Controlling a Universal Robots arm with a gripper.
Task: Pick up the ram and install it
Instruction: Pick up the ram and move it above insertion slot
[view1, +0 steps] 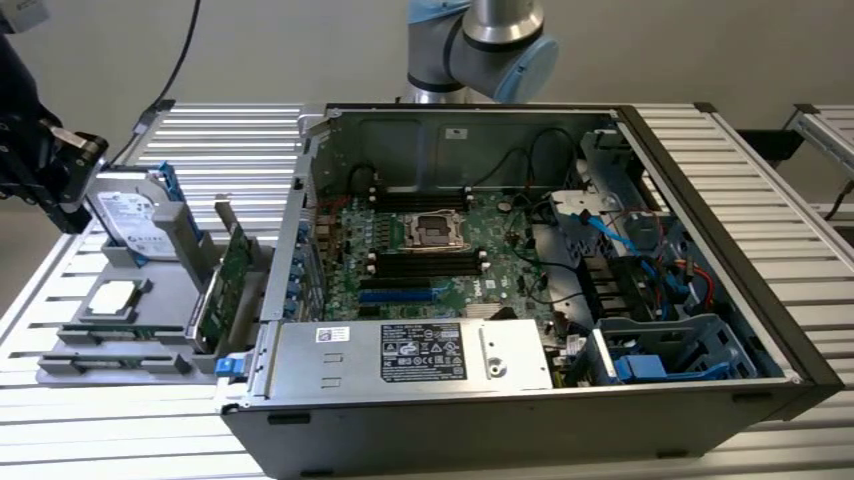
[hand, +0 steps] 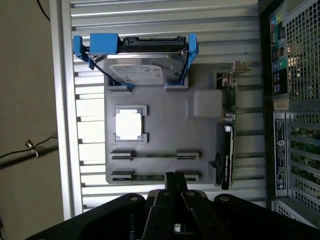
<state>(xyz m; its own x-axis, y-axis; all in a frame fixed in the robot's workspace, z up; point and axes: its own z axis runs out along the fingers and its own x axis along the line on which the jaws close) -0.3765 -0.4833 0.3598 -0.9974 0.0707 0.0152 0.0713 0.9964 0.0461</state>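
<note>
The ram (hand: 155, 155) is a thin greenish strip seen edge-on, standing between two slotted holders of the grey tray (hand: 165, 125). A second such strip (hand: 147, 176) stands in the holders beside it. My gripper (hand: 175, 181) hovers above the tray's edge near that second strip, fingers pressed together and holding nothing. In the exterior view the gripper (view1: 60, 205) hangs at the far left, above the tray (view1: 80, 375), well away from the open computer case (view1: 534, 440). The motherboard's long black slots (view1: 420, 262) lie inside the case beside the processor socket (view1: 438, 228).
On the tray also stand a hard drive in a blue bracket (hand: 137, 62), a square processor chip (hand: 129, 125) and a green expansion card with a metal bracket (hand: 226, 135). The case wall (hand: 295, 100) rises close beside the card. Cables and a drive cage (view1: 667, 350) crowd the case's right.
</note>
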